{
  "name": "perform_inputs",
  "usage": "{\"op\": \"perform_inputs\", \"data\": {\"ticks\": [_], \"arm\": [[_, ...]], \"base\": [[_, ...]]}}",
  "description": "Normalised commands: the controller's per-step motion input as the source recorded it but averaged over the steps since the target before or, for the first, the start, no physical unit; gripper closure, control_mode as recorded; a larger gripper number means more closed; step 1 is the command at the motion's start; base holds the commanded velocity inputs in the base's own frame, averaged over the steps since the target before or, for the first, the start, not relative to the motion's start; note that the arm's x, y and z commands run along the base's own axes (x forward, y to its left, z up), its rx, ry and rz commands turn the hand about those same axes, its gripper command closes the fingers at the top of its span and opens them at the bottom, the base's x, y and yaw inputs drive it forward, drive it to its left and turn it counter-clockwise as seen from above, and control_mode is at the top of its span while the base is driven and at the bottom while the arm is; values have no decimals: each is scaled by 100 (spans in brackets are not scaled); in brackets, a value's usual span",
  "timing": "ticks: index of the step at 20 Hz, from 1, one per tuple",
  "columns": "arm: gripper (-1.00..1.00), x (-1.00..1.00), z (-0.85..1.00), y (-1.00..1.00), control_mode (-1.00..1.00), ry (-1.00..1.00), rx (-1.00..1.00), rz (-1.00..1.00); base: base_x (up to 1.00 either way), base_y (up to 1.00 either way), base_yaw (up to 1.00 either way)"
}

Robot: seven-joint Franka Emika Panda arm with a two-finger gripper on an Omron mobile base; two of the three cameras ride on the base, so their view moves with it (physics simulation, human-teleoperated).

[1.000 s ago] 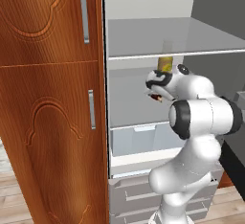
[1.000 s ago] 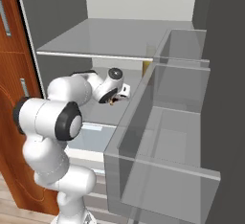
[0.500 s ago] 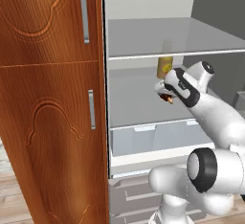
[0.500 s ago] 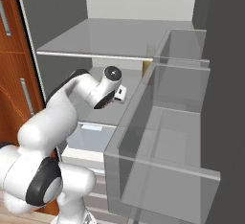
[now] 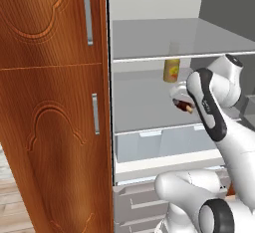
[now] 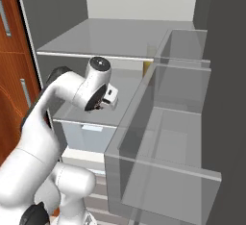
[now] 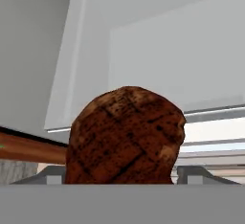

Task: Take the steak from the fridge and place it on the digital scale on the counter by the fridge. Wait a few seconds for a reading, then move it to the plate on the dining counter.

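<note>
My gripper (image 5: 183,102) is shut on the steak (image 5: 186,107), a dark red-brown lump held in the air in front of the fridge's middle shelf (image 5: 149,102). From the right, the steak (image 6: 98,106) peeks out under the hand, and the gripper (image 6: 102,105) is level with the shelf edge. In the hand view the steak (image 7: 125,137) sits between the two fingertips (image 7: 193,174). The fridge (image 6: 110,36) stands open. The digital scale, the counter and the dining counter are out of view.
A yellow jar (image 5: 172,70) stands at the back of the middle shelf. A translucent drawer (image 5: 164,142) lies below the gripper. The open door's clear bins (image 6: 168,137) close in on the right. A brown wooden cabinet (image 5: 50,102) flanks the fridge on the left.
The gripper has drawn back out of the fridge with the steak, a little lower and to the right in the left base view. The arm's elbow has dropped down and back.
</note>
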Motion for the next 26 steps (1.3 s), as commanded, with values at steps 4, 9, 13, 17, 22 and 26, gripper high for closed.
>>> {"op": "perform_inputs", "data": {"ticks": [4,9,13,17,22,26], "arm": [[100,-65,10,32,-100,28,-4,0],[100,-31,5,43,-100,19,-11,0],[100,-5,0,36,-100,6,-13,0],[100,0,0,7,100,0,-1,0],[100,0,0,0,100,0,0,0],[100,0,0,0,100,0,0,0]], "base": [[0,0,0],[0,0,0],[0,0,0],[-32,21,-2],[-100,57,-21],[-100,68,-37]]}}
